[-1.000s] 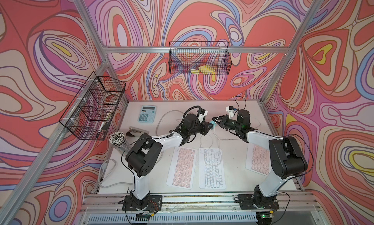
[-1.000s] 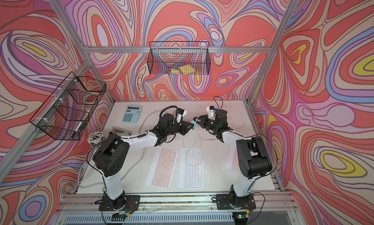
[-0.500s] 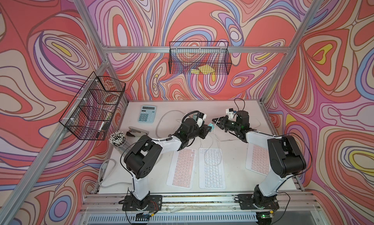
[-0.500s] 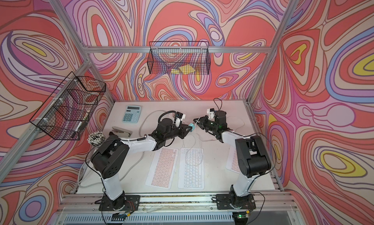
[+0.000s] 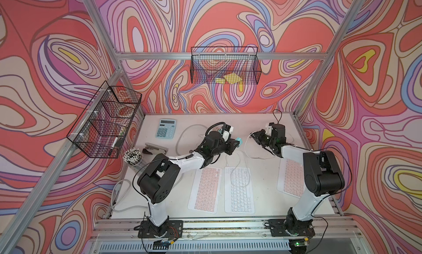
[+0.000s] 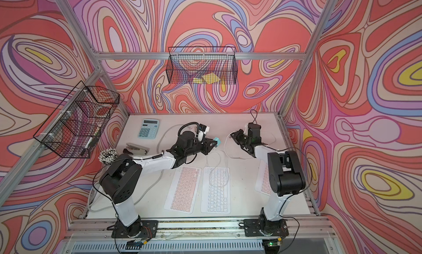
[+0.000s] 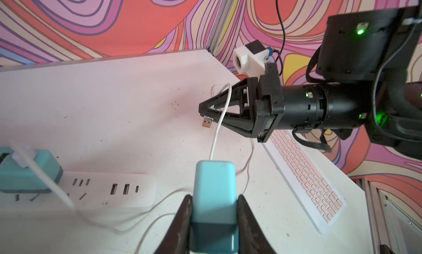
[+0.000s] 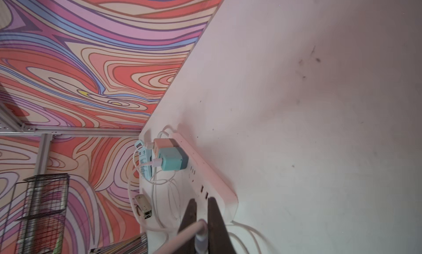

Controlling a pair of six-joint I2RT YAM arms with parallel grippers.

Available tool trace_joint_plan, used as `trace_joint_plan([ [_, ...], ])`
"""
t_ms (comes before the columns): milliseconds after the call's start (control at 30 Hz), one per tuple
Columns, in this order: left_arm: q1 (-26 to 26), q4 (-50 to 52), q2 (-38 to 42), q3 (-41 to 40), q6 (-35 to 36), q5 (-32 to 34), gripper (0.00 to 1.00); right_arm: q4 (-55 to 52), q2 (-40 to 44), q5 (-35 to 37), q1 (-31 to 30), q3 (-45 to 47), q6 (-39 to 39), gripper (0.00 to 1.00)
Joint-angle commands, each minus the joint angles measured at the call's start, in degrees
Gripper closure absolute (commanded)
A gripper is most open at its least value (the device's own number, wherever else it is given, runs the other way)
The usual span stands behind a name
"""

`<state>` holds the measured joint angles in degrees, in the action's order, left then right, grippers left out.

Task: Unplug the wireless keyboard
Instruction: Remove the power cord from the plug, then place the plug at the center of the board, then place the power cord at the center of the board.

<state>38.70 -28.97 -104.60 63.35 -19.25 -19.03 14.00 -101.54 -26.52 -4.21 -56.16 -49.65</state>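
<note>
Left gripper [image 5: 235,143] clamped on a teal charger block [image 5: 239,141], held above the table [image 5: 246,122]. The right gripper [image 5: 252,136] is near it but apart, jaws shut; same in both top views. White keyboard [image 5: 239,188] lies flat at the front, between two pink keyboards [image 5: 205,188].

Left wrist: block squeezed between both fingers [image 7: 247,216]. USB plug [image 7: 207,122] sticks out of the right gripper's tip, clear of the block, so the unplugging looks done. White cable [image 7: 218,127] drapes over that gripper and drops behind the block. Power strip [image 7: 109,188] lies below with a second teal charger [image 7: 27,170] in it. My call: hold the block steady, back the plug off straight, and keep slack so the keyboard isn't dragged.

Right wrist: jaws pinch the white plug body. Tabletop is white, scuffed, with dark specks. Swirl-pattern wall, aluminium frame, wire basket [image 8: 43,214].
</note>
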Motion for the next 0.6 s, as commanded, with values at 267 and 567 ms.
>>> trace_joint_plan([
  [267,0.33,18.23,-12.21,20.91,-5.85,-1.80,1.00,-29.26,1.65,21.39,2.31,-13.58,33.74,0.93],
  [567,0.42,32.38,-26.51,42.41,-12.03,-3.00,1.00,-40.67,-11.42,23.64,5.28,-28.89,40.83,0.93],
])
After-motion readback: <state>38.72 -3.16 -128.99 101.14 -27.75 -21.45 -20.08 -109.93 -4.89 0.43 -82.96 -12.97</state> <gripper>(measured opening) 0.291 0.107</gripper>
